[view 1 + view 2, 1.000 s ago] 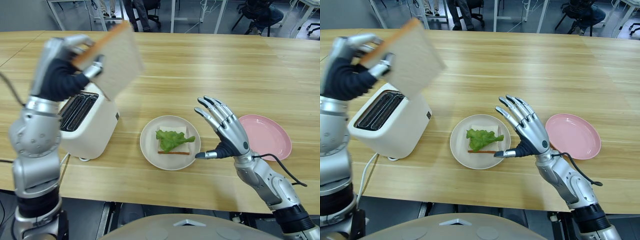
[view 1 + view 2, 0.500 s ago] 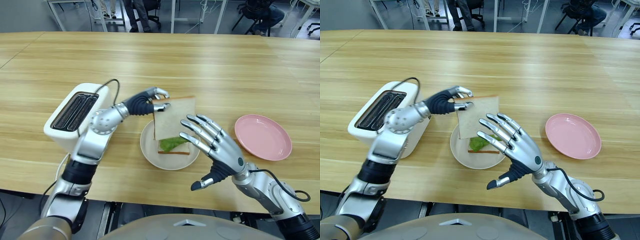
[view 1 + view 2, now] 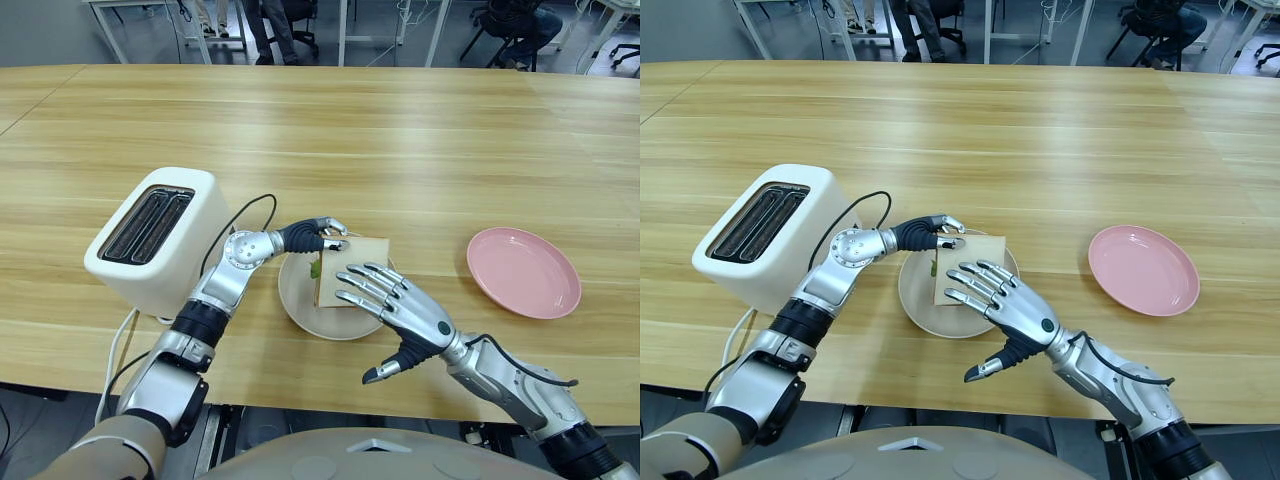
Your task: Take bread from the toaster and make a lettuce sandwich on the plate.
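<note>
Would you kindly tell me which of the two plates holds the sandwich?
The cream plate beside the toaster, with the bread slice held over it under the right hand; the pink plate sits apart to its right.

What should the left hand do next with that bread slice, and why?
Probably lower the slice, open its fingers and let go: the left hand pinches a corner of the top bread slice, which is still tilted over the lettuce on the plate.

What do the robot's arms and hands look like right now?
Both arms are jointed silver metal with black bands. The left robot hand is black with silver tips; the right robot hand is silver with a black thumb base, a thin black cable along its forearm.
</note>
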Robot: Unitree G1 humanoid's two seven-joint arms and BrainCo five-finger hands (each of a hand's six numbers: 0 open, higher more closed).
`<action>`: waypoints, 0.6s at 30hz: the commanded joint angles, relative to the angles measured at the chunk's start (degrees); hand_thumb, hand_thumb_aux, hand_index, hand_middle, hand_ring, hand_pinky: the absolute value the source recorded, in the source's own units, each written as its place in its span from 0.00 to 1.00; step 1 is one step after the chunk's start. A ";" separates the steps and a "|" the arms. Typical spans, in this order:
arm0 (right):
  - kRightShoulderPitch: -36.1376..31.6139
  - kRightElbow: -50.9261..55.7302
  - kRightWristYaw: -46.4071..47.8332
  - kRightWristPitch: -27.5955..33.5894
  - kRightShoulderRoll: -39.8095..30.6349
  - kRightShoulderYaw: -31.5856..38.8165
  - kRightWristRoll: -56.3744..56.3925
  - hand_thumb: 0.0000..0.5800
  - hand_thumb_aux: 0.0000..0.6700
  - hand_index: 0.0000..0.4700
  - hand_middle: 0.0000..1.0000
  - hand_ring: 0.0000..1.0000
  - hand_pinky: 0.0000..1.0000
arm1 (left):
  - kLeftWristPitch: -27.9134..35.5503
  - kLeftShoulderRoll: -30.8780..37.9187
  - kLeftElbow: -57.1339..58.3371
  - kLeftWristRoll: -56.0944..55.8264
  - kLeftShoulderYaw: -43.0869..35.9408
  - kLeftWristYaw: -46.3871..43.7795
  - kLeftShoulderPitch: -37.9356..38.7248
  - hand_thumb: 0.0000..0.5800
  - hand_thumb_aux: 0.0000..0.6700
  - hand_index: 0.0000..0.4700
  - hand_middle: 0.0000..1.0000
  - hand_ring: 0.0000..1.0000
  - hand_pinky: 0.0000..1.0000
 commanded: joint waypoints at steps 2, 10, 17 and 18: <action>-3.56 6.18 8.48 4.75 1.44 2.73 1.59 0.00 0.00 0.00 0.00 0.00 0.00 | -3.41 -0.72 8.80 2.95 -0.54 2.96 -2.54 1.00 1.00 0.98 1.00 1.00 1.00; -11.91 17.08 17.78 9.44 5.03 7.85 3.60 0.00 0.00 0.00 0.00 0.00 0.00 | -8.81 -2.94 21.16 8.03 -1.76 9.01 -6.11 1.00 1.00 0.98 1.00 1.00 1.00; -17.55 23.04 26.51 11.91 7.77 10.08 9.53 0.00 0.00 0.00 0.00 0.00 0.00 | -11.10 -4.78 30.21 15.79 -5.62 14.76 -8.22 1.00 1.00 0.98 1.00 1.00 1.00; -17.65 22.98 28.98 12.23 7.86 10.28 11.25 0.00 0.00 0.00 0.00 0.00 0.00 | -11.32 -4.84 31.23 17.30 -6.52 15.67 -8.44 1.00 1.00 0.98 1.00 1.00 1.00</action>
